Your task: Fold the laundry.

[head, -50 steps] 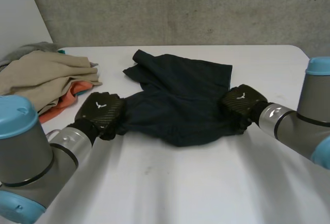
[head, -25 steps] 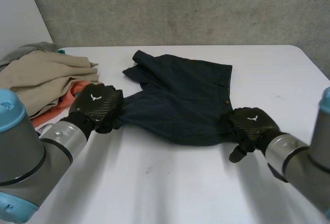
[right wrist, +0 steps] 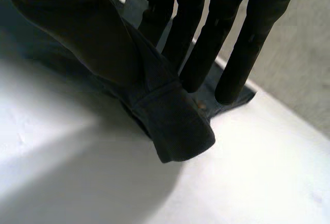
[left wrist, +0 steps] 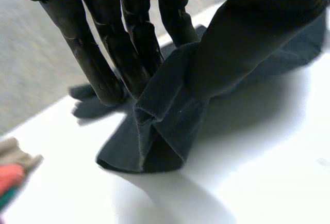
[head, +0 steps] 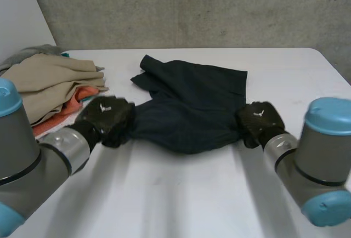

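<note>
We are pinching the dark garment (head: 192,103) at its near edge just off the surface (head: 175,194): left hand (head: 107,118) clamping one corner, right hand (head: 258,122) the other, fingers (left wrist: 129,53) against thumb. Its long axis is running hand to hand, bulk lying beyond both.

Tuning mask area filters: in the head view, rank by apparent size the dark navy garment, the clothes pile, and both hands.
1. Dark navy cloth garment, spread mid-table.
2. Pile of beige, grey and orange clothes, partly behind the left arm.
3. Black left hand and black right hand: look alike, no ranking.
</note>
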Controlling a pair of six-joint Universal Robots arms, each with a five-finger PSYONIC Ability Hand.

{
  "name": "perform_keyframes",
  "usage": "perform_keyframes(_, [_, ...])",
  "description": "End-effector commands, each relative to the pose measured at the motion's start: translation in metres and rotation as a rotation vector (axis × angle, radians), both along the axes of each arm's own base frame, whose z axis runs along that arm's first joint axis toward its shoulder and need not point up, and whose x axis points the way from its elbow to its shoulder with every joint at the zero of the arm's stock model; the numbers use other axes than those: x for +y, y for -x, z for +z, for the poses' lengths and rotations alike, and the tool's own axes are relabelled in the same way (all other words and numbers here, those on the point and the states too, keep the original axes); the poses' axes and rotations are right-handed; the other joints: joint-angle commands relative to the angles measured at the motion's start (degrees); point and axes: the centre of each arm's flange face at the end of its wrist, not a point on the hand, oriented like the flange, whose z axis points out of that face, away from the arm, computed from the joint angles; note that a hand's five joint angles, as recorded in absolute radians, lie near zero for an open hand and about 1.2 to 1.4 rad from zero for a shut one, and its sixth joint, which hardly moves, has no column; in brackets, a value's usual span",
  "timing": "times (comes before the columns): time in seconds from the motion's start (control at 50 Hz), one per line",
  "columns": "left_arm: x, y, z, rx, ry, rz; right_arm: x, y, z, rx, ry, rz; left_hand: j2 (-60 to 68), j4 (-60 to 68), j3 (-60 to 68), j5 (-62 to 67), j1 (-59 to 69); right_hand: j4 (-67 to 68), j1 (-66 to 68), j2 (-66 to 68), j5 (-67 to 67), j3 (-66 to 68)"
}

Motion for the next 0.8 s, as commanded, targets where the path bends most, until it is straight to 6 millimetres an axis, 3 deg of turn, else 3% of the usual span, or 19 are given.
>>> perform_keyframes(0.02, [0.041,-0.013,0.002,-0.154,-0.15,-0.11,0.03,0.02,0.028,0.187,-0.037,0.1,11.3,11.07,11.29,12.48,13.84,11.52,18.15,13.07,12.11,12.41])
perform_keyframes(0.14, [0.071,-0.017,0.009,-0.241,-0.248,-0.181,0.063,0.038,0.022,0.45,-0.246,0.25,11.3,11.07,11.29,12.48,13.84,11.52,18.15,13.07,12.11,12.41])
perform_keyframes(0.18, [0.074,-0.012,0.01,-0.247,-0.234,-0.201,0.065,0.039,0.022,0.492,-0.272,0.28,11.3,11.07,11.29,12.48,13.84,11.52,18.15,13.07,12.11,12.41])
perform_keyframes(0.22, [0.071,-0.005,0.005,-0.263,-0.212,-0.206,0.054,0.036,0.019,0.497,-0.253,0.279,11.3,11.07,11.29,12.48,13.84,11.52,18.15,13.07,12.11,12.41])
perform_keyframes(0.34, [0.035,0.003,-0.018,-0.327,-0.171,-0.117,0.027,0.026,0.005,0.433,-0.253,0.221,11.3,11.07,11.29,12.48,13.84,11.52,18.15,13.07,12.11,12.41])
perform_keyframes(0.42, [-0.006,0.01,-0.022,-0.368,-0.08,-0.057,0.006,0.011,0.004,0.412,-0.198,0.205,11.3,11.07,11.29,12.48,13.84,11.52,18.15,13.07,12.11,12.41])
perform_keyframes(0.44, [-0.026,0.015,-0.014,-0.362,-0.016,-0.03,-0.012,0.001,0.013,0.392,-0.117,0.183,11.3,11.07,11.29,12.48,13.84,11.52,18.15,13.07,12.11,12.41])
perform_keyframes(0.48, [-0.047,0.02,0.0,-0.338,0.058,-0.001,-0.03,-0.008,0.029,0.362,-0.023,0.152,11.3,11.07,11.29,12.48,13.84,11.52,18.15,13.07,12.11,12.41])
perform_keyframes(0.5, [-0.064,0.025,0.025,-0.293,0.151,0.025,-0.048,-0.016,0.05,0.32,0.087,0.112,11.3,11.07,11.29,12.48,13.84,11.52,18.15,13.07,12.11,12.41])
perform_keyframes(0.56, [-0.085,0.032,0.073,-0.203,0.317,0.062,-0.073,-0.029,0.096,0.217,0.296,0.046,11.3,11.07,11.29,12.48,13.84,11.52,18.15,13.07,12.11,12.41])
perform_keyframes(0.58, [-0.097,0.033,0.11,-0.121,0.443,0.099,-0.085,-0.036,0.13,0.133,0.449,0.013,11.3,11.07,11.29,12.48,13.84,11.52,18.15,13.07,12.11,12.41])
perform_keyframes(0.64, [-0.108,0.03,0.165,0.03,0.629,0.16,-0.097,-0.045,0.178,-0.002,0.675,-0.023,11.3,11.07,11.29,12.48,13.84,11.52,18.15,13.07,12.11,12.41])
perform_keyframes(0.66, [-0.111,0.026,0.196,0.138,0.741,0.199,-0.1,-0.046,0.209,-0.098,0.821,-0.044,11.3,11.07,11.29,12.48,13.84,11.52,18.15,13.07,12.11,12.41])
perform_keyframes(0.74, [-0.105,0.018,0.254,0.406,0.971,0.213,-0.1,-0.046,0.257,-0.309,1.091,-0.059,11.3,11.07,11.29,12.48,13.84,11.52,18.15,13.07,12.11,12.41])
perform_keyframes(0.8, [-0.104,0.013,0.258,0.466,0.974,0.199,-0.102,-0.046,0.262,-0.346,1.162,-0.061,11.3,11.07,11.29,12.48,13.84,11.52,18.15,13.07,12.11,12.41])
